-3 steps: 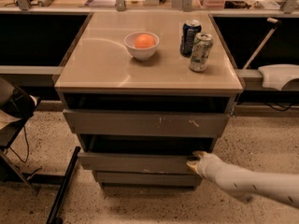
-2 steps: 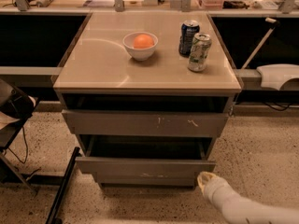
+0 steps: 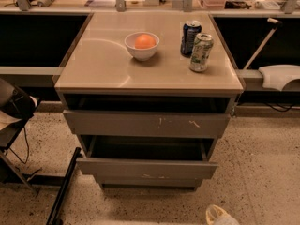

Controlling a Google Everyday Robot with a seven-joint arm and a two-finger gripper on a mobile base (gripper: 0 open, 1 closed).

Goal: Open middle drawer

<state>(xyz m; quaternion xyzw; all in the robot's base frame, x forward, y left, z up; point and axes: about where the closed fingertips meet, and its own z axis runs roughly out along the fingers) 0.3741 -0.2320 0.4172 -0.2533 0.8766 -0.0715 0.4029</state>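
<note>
The middle drawer [image 3: 146, 168] is a plain grey front, pulled out from the cabinet so its dark boxy interior [image 3: 147, 150] shows from above. Above it the widest grey drawer front [image 3: 147, 124], with white scratch marks, also stands slightly out. The narrowest drawer front [image 3: 150, 182] sits below, only a thin strip showing. My gripper [image 3: 217, 215] shows only as a pale tip at the bottom edge, right of and below the drawers, apart from them and holding nothing visible.
On the beige cabinet top [image 3: 93, 64] stand a white bowl [image 3: 142, 48] holding an orange, a dark blue can [image 3: 190, 37] and a green-white can [image 3: 200, 52]. A black chair frame [image 3: 18, 125] stands left. A white object [image 3: 279, 76] lies on the right ledge. The floor is speckled.
The middle drawer has slid further out. My gripper has come off its right front corner and dropped down to the bottom edge of the view.
</note>
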